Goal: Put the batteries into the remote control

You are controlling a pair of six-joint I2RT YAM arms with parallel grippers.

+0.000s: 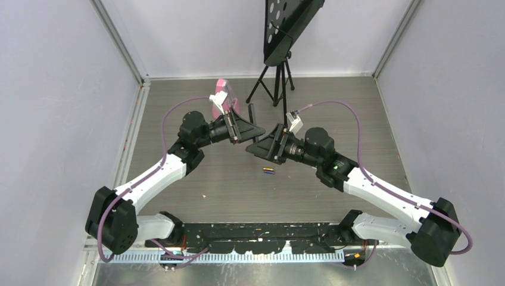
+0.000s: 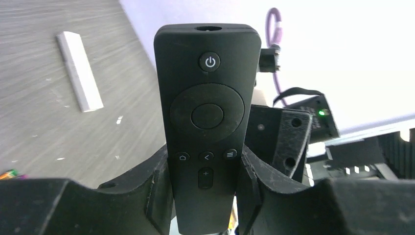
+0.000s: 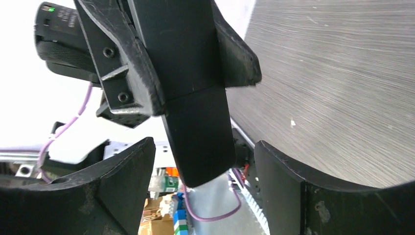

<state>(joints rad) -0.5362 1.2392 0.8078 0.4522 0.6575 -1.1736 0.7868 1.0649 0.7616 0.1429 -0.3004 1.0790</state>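
My left gripper [image 1: 250,128] [image 2: 205,169] is shut on the black remote control [image 2: 207,112], holding it above the table with the button side facing the left wrist camera. In the right wrist view the remote's plain back [image 3: 195,112] hangs down between the jaws of my right gripper [image 3: 204,152] [image 1: 263,148]. The right gripper is open and does not touch the remote. The batteries [image 1: 268,171] lie together on the table just below both grippers. A bit of them shows at the left edge of the left wrist view [image 2: 9,174].
A white bar-shaped remote [image 2: 79,71] lies on the wooden table. A black tripod with a perforated black board [image 1: 277,42] stands at the back centre. A pink object [image 1: 224,94] sits behind the left wrist. Grey walls close in both sides.
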